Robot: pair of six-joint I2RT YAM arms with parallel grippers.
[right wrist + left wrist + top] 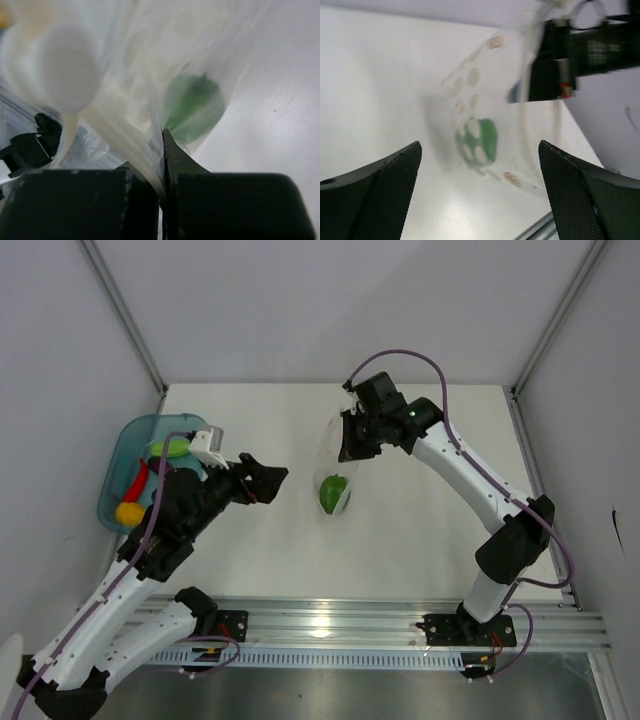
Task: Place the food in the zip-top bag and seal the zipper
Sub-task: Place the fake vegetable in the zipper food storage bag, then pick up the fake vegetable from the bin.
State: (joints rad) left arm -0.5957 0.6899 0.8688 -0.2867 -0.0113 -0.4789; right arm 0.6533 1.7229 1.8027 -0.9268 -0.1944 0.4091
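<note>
Teal translucent tray (118,447) sits at 9 o'clock on the white table (400,550), right at its left edge, long side running roughly 12 to 6. Aluminium rail (340,622) spans the 6 o'clock edge, with a slotted strip (350,657) just below it. Plain grey walls (330,300) on three sides. Metal struts at 11 (125,315) and 1 o'clock (560,315).

Mid-frame the bag (337,455) hangs from my right gripper (349,448) with one veggie (333,493) in its lower end, my left gripper (272,483) sits just left of it, not touching, and the tray (120,455) holding the other veggies (137,480) is over at the left edge.
</note>
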